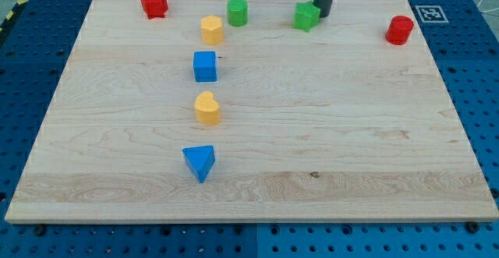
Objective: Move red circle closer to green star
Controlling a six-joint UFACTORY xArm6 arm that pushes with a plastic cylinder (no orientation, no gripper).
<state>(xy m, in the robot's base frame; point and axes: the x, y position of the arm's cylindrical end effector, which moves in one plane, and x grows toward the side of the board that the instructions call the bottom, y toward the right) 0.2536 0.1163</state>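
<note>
The red circle [399, 30] is a red cylinder near the board's right edge at the view's top right. The green star [307, 16] sits at the top, right of centre. My tip [323, 15] is the lower end of the dark rod that comes down from the view's top edge. It stands right against the green star's right side, and I cannot tell whether it touches. The red circle lies about a hundred pixels to the right of my tip.
A green cylinder [237, 12] and a yellow hexagon [211, 30] sit left of the star. A red star [154, 3] is at top left. A blue cube [205, 66], a yellow heart [207, 108] and a blue triangle [199, 163] run down the left centre of the wooden board [351, 133].
</note>
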